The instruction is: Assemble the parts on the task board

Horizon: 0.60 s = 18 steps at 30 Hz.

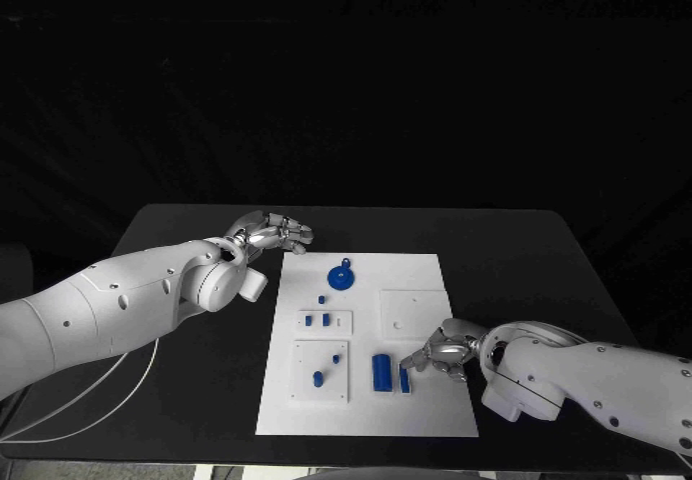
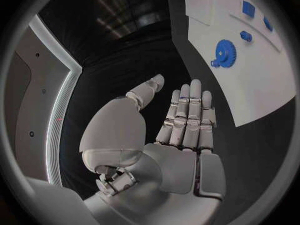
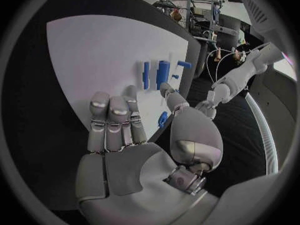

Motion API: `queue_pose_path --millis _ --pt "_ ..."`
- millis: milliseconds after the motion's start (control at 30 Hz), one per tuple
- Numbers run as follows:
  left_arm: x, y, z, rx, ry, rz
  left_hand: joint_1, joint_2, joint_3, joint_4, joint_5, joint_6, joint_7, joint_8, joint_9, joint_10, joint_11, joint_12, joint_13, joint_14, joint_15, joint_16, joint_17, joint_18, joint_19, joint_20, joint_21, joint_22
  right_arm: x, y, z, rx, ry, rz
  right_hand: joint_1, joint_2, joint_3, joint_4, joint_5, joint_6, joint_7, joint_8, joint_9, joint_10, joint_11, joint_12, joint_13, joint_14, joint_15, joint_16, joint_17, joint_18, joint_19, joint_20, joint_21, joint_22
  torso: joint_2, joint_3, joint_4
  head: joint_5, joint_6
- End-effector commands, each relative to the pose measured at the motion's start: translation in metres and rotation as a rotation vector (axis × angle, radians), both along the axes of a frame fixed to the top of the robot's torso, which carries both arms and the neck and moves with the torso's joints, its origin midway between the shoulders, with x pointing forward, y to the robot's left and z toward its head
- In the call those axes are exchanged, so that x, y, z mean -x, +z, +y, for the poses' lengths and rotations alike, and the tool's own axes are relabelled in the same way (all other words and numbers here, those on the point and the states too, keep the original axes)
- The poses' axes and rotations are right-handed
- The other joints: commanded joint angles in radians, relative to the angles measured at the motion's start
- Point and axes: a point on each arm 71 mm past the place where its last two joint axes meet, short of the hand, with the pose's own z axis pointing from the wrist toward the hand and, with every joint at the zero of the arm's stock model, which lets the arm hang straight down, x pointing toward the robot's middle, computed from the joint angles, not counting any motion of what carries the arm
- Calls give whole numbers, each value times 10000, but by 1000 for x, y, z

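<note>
Head view: right robot hand (image 1: 440,352) well above task board (image 1: 418,410) near edge, fingers spread, empty, beside two upright blue bars (image 1: 382,372), moving. Left wrist view: left robot hand (image 2: 181,130) flat, empty, clear over desk (image 2: 125,70), parked beside blue gear (image 2: 224,52). Right wrist view: small blue part (image 3: 162,119) near thumb, untouched.

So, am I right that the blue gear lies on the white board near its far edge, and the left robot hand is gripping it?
Not quite. The blue gear does lie on the white board near its far edge, but the left robot hand is not gripping it. The head view shows that hand over the black table beside the board's far corner, apart from the gear, and the left wrist view shows its fingers holding nothing.
</note>
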Motion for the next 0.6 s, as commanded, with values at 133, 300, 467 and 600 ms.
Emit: queue_pose_path --millis 133,300,467,600 --pt "0 1 -3 342 -30 24 -107 11 -19 38 -27 -58 -23 64 -14 -33 4 10 -14 74 14 -51 22 -2 47 7 -39 18 -23 26 -7 -2953 -1014 -695 62 206 -341 -150 174 -514 258 -248 -76 -153 128 -74 -15 -145 60 -123 -2 453 -128 -12 -152 82 -12 -4 -1 -42 308" --pt "1 2 -1 482 75 70 -109 18 -20 45 -29 -46 -25 73 -13 -5 -7 28 -10 72 15 -64 33 -3 45 7 -47 23 -52 47 -17 -4182 -1266 -1688 329 434 -354 -173 448 -566 290 -269 -80 -204 161 -75 -17 -188 93 -176 -13 453 -173 -9 -220 70 -32 -26 -4 -97 567" --pt "-5 6 2 629 339 7 -99 26 -15 48 -27 -33 -30 85 -13 36 -27 54 -4 59 20 -92 48 -6 28 11 -68 26 -99 67 -36 -5051 -1855 -2783 789 705 -355 -174 765 -656 349 -300 -87 -445 221 -252 -123 -428 155 -502 -174 452 -407 90 -484 3 -98 -71 -14 -251 989" --pt "-12 10 7 981 828 -32 -92 45 -5 63 -24 -9 -41 106 -14 93 -56 89 0 -10 53 -183 58 -23 -28 37 -131 23 -134 70 -51 -5388 -2601 -3471 1162 752 -227 -151 878 -795 474 -336 -86 -1008 370 -921 -619 -1046 315 -1451 -726 376 -1069 478 -1305 -315 -198 -124 -42 -312 1263"
